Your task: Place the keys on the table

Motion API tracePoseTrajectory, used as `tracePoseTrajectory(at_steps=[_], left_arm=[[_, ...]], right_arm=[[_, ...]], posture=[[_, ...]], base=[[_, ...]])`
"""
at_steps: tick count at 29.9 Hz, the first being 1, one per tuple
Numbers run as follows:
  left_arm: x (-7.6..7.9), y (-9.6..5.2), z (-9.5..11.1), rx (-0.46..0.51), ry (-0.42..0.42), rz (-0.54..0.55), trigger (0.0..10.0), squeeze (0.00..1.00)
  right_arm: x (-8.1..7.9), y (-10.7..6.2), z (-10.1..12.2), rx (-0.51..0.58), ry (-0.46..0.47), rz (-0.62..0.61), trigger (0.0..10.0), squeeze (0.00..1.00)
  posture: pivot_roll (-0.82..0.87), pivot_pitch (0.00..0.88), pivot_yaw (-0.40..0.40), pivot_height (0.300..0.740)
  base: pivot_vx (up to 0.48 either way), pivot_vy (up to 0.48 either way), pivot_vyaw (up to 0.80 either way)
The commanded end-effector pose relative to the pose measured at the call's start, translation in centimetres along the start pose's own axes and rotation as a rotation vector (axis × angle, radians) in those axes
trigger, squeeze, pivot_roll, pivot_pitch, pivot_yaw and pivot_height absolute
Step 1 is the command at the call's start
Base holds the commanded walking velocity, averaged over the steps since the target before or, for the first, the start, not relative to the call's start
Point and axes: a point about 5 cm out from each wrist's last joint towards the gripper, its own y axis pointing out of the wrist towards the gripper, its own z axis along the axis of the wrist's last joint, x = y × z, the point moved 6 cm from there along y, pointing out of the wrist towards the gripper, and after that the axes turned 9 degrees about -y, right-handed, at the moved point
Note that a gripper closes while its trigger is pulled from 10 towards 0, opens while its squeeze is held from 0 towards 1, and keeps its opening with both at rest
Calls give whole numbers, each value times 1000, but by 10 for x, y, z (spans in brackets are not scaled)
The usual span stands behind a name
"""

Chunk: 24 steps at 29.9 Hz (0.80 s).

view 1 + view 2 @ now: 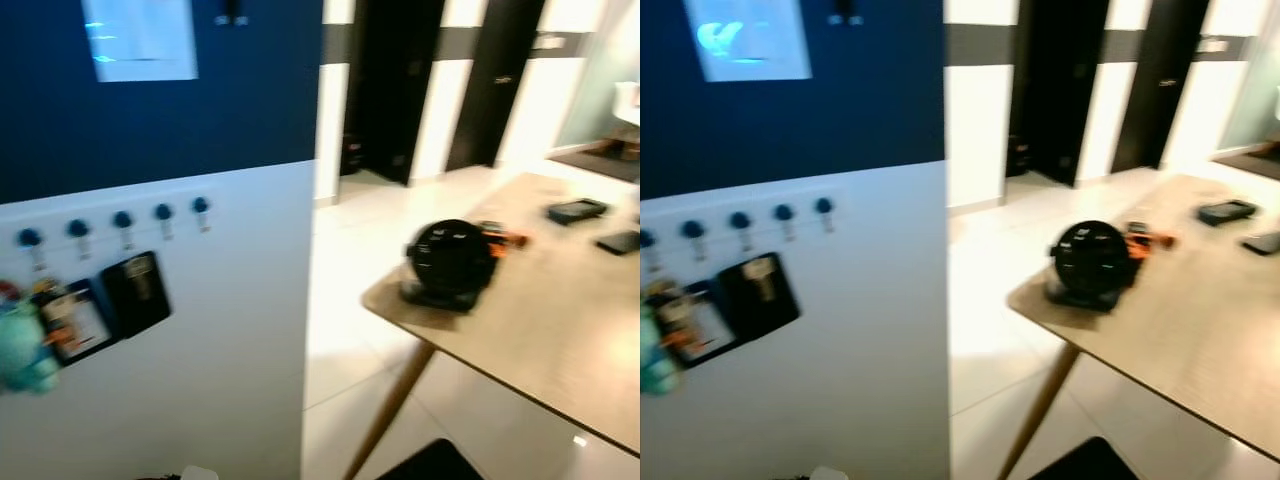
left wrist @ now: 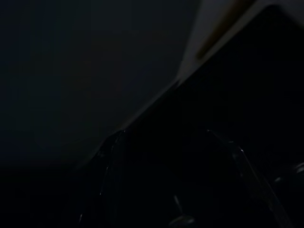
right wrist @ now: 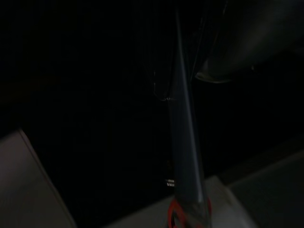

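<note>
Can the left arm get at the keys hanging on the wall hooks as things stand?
Probably yes: the keys hang openly on the wall at the robot's left, nothing in front, though the arm hangs low.

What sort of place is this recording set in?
Probably a home hallway or entry beside a dining area: a row of wall hooks holds hanging keys and fobs, a wooden table stands on pale tiled floor, and dark doorways open behind.
</note>
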Motion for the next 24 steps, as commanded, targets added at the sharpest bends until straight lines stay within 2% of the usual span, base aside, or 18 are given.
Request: tracePoseTrajectory(at_steps=[1,24], left_arm=[[-2,-2,-4,-7,-21,11,10000,0],[-2,-2,-4,4,-31,14,10000,0]], right_arm=[[-5,1,0,-6,3,11,10000,0],[-7,2,4,4,5,21,10000,0]], posture=[[35,28,10,740],[39,39,5,740]], base=[[0,0,-800],[0,0,-800]])
